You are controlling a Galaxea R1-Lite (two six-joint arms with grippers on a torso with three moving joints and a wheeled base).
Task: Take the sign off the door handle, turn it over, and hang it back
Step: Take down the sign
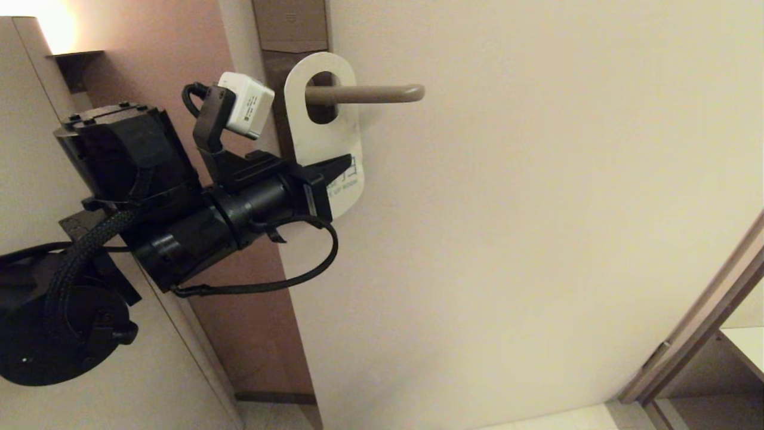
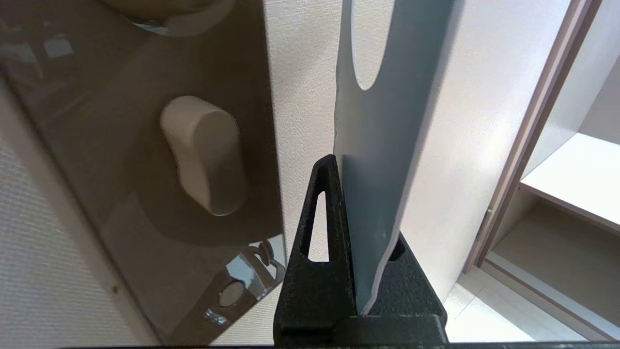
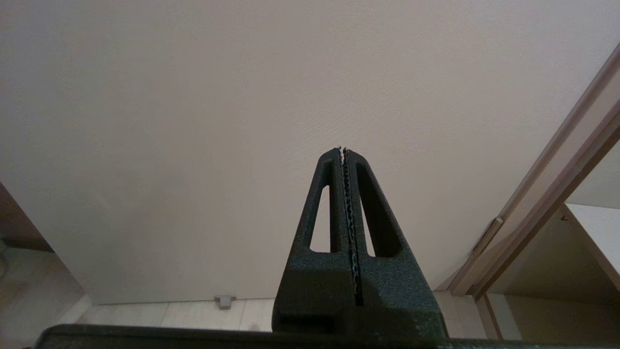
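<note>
The sign (image 1: 325, 134) hangs by its oval hole on the door handle (image 1: 364, 94), white face out in the head view. My left gripper (image 1: 334, 173) is shut on the sign's lower end. In the left wrist view the sign (image 2: 387, 145) runs edge-on between the two black fingers (image 2: 319, 232), its blue face showing, and the left gripper (image 2: 361, 232) clamps it. The handle juts right from the brown lock plate (image 1: 289, 30). My right gripper (image 3: 343, 150) is shut and empty, low in front of the door, out of the head view.
The beige door (image 1: 537, 239) fills the scene. A keyhole knob (image 2: 203, 152) sits on the brown lock plate (image 2: 121, 145) beside the sign. A door frame (image 1: 698, 322) and shelving (image 1: 746, 346) stand at the lower right. A door stop (image 3: 224, 300) is on the floor.
</note>
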